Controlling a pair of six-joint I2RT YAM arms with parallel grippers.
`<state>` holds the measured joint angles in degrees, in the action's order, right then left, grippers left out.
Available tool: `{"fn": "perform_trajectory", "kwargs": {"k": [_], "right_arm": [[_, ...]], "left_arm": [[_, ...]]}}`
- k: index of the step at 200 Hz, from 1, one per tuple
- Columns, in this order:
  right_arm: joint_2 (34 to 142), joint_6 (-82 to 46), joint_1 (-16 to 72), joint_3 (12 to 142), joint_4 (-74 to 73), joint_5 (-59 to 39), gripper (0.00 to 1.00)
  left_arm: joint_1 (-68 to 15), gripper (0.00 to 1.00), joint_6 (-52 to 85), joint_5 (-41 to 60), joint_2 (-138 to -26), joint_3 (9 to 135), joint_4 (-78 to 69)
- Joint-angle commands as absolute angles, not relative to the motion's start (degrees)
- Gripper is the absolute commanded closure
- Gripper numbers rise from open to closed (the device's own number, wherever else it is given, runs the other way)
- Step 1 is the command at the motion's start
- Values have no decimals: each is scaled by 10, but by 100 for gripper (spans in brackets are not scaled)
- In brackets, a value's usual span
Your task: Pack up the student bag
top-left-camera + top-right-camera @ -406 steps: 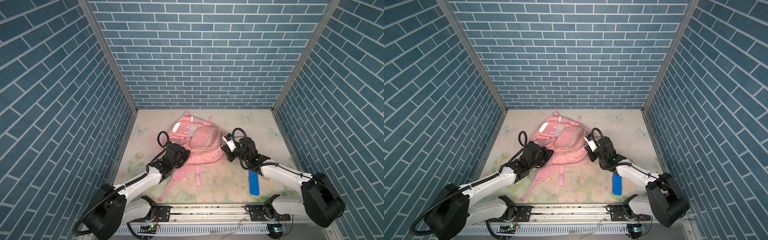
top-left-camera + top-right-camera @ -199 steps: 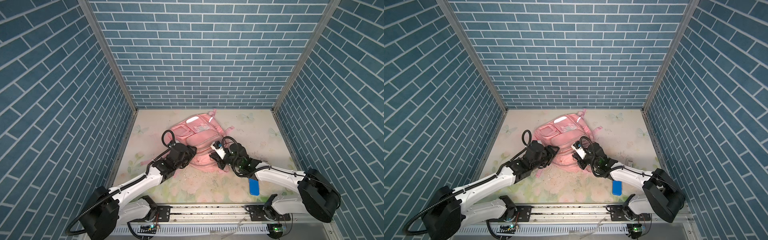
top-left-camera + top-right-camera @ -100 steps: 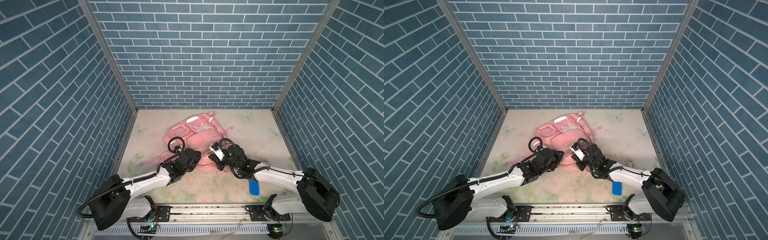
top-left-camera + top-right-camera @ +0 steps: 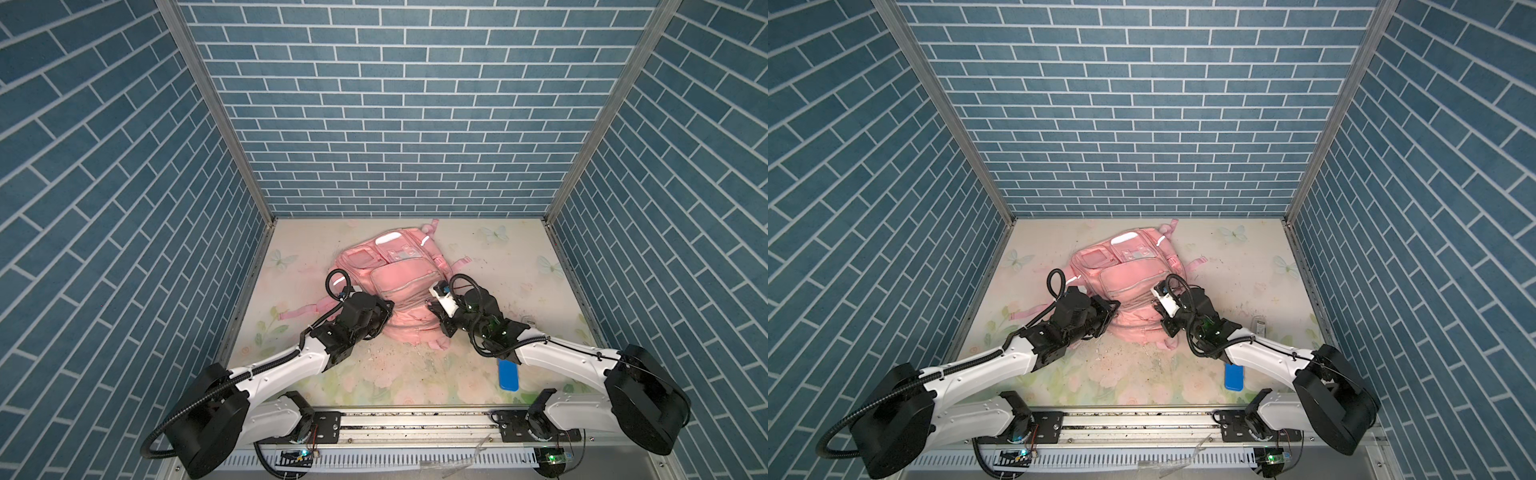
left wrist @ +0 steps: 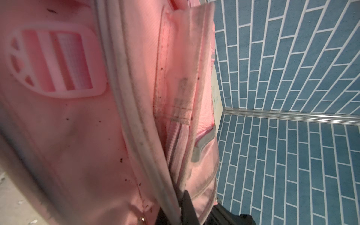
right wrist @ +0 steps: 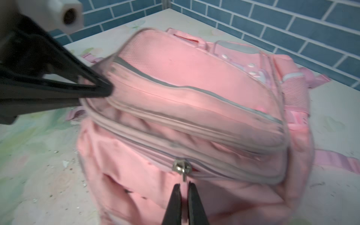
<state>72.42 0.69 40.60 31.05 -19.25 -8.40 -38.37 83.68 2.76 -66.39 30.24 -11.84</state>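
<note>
Packing the student bag (image 4: pixel 399 286): shown in both top views at the middle of the table (image 4: pixel 519 266), laid front pockets up, with straps trailing out to either side and the near end humped up toward the arms.

Clamped at the piped edge of its near-left corner by the left gripper (image 6: pixel 105 89), with fingers closed flat on the fabric. Probably done to anchor the soft body, so as not to let it slide or bunch under a pull from the opposite side.

Met on the near face by the right gripper (image 6: pixel 184 185), narrowed to a sliver directly under the zipper pull (image 6: pixel 182 168). Cannot tell whether touching the hanging tab or truly pinching it.

Judged as a set-up for opening the main compartment: held on one side, to be drawn along the zip track on the other. Shut along most of the visible zip, so apparently nothing loaded yet.

Left flat on the table beside the right arm, well apart from the bag: a blue flat item (image 4: pixel 508 374), perhaps awaiting packing.

Worth watching for: slipping off the small metal tab, or dragging the whole bag instead of running the slider.
</note>
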Motion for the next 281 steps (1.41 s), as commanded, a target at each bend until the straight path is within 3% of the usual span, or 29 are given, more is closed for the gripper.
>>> {"fn": "perform_trajectory", "kwargs": {"k": [1,31,66,118,128,137,176,213,239,281], "right_arm": [[693,-14,345,307,-216,-49,100],[706,26,324,331,-187,-69,100],[717,22,329,345,-181,-163,100],[719,14,417,335,-227,-160,100],[728,9,430,338,-237,-160,100],[737,8,442,345,-238,-155,100],[771,2,464,356,-247,-142,100],[772,3,471,355,-246,-127,100],[770,5,476,350,-248,-121,100],[777,16,491,356,-244,-109,100]], "left_arm": [[-331,100,764,39,-635,291,-67],[-273,100,728,89,-618,290,-40],[-207,100,674,130,-637,318,-24],[-111,100,576,195,-714,403,11],[-105,69,585,195,-717,408,15],[-105,56,597,183,-710,410,22],[-166,49,696,127,-615,376,38],[-322,46,822,4,-548,332,8],[-411,47,902,-49,-571,297,-70],[-481,47,935,-87,-664,329,-125]]}}
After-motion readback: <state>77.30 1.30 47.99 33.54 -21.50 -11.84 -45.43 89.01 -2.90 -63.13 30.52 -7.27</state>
